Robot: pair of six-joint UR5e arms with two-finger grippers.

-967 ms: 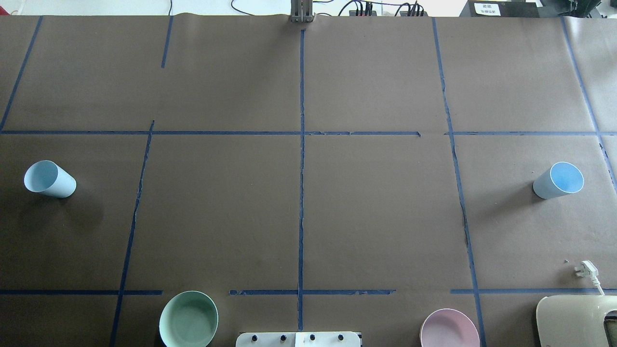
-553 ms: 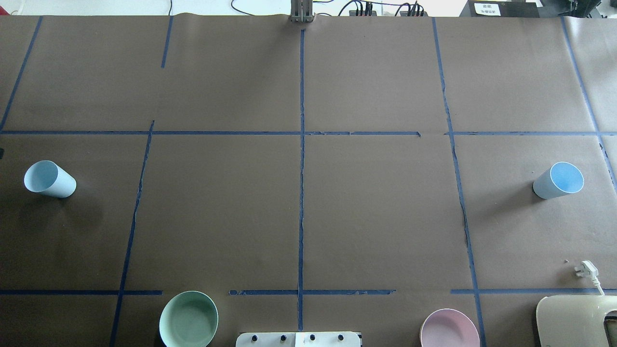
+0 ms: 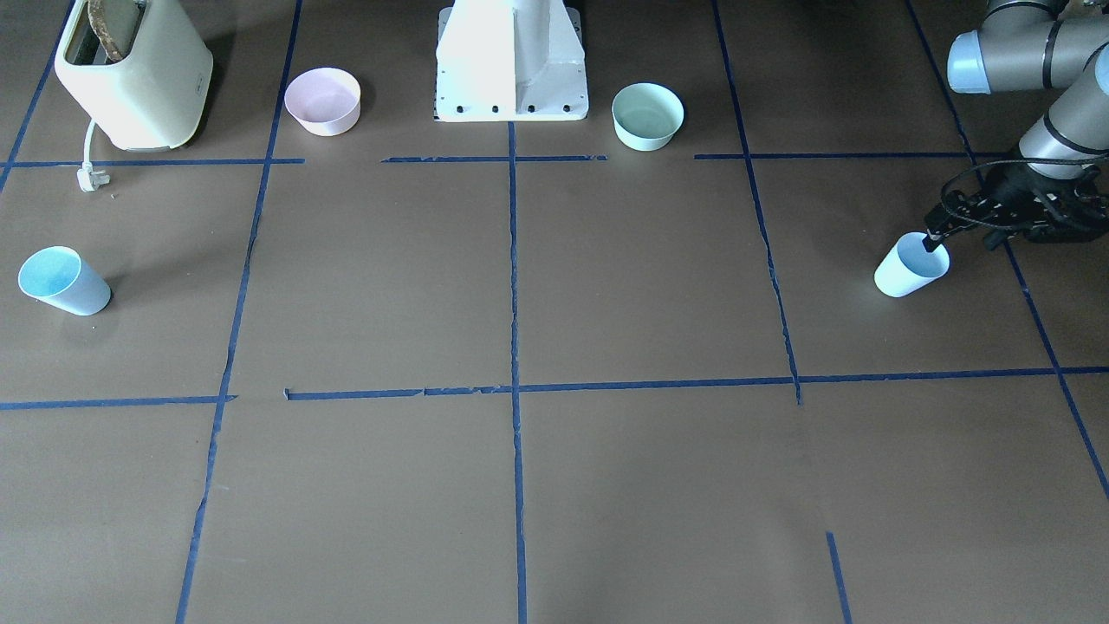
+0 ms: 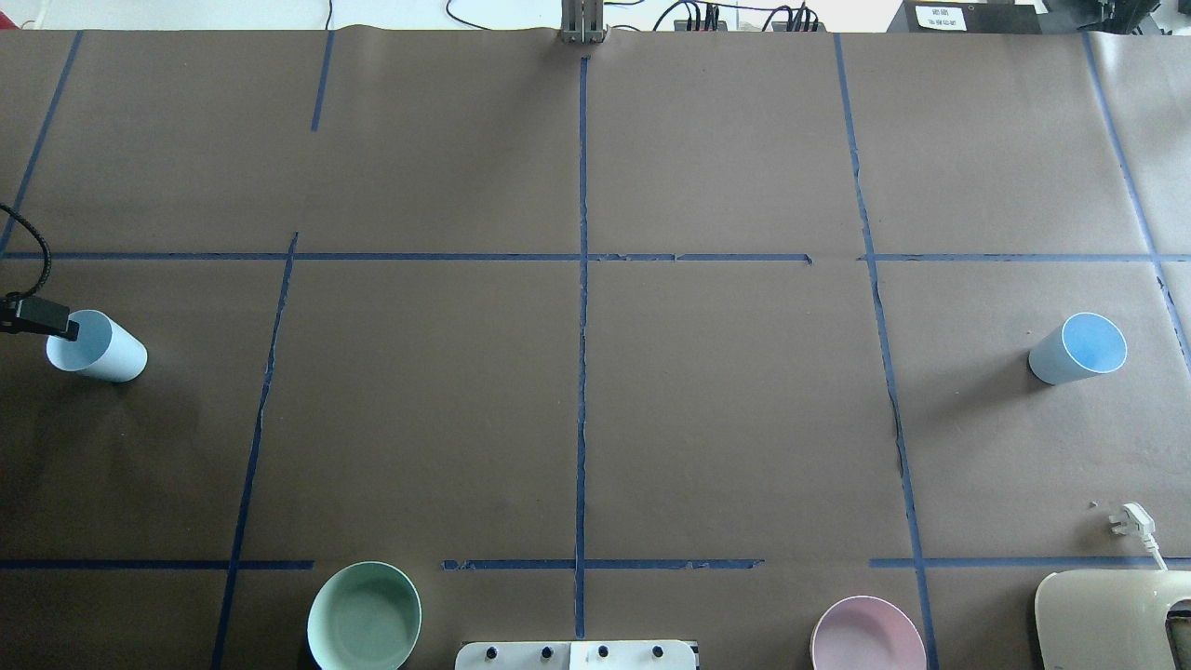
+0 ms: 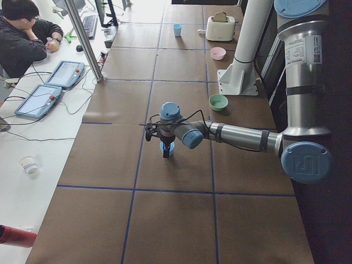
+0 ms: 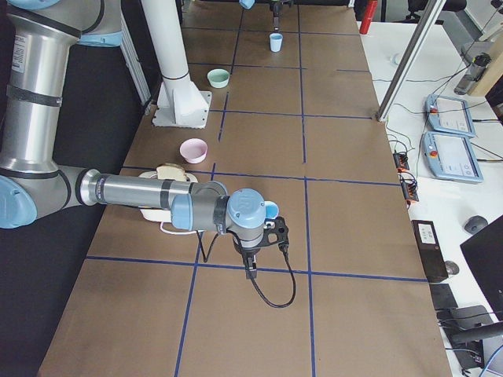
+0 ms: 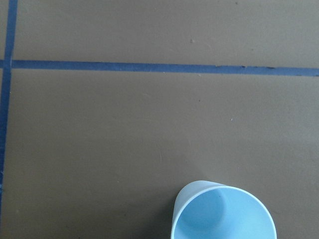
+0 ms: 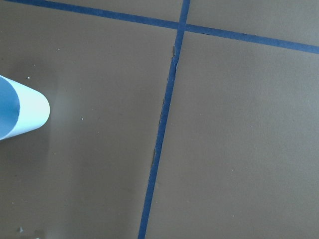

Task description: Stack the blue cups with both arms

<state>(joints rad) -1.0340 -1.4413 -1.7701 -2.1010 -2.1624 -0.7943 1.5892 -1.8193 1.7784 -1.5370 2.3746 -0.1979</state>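
Left gripper point(image 3: 934, 241) hung at the right edge of the front-facing view, one black fingertip just over the rim of the first blue cup point(image 3: 905, 270). Its jaws stood wide open, though the left wrist camera showed none of its fingers, only that cup's open mouth at the bottom of its frame. In the overhead view this cup stood mouth-up at the far left, the finger poking in from the frame's edge. The second blue cup point(image 4: 1079, 349) stood mouth-up at the far right of the overhead view, well apart from the first. The right gripper point(image 6: 251, 269) showed only in the right side view, pointing down near that cup, and its opening could not be judged. Along the bottom of the overhead frame sat a mint-green bowl point(image 4: 364, 616) and a pink bowl point(image 4: 867, 637), either side of the white pedestal point(image 3: 511, 61). A cream toaster point(image 3: 130, 78) with its plug point(image 3: 91, 179) filled the upper left of the front-facing view. Blue tape lines point(image 4: 582, 372) crossed the brown paper point(image 4: 726, 419).
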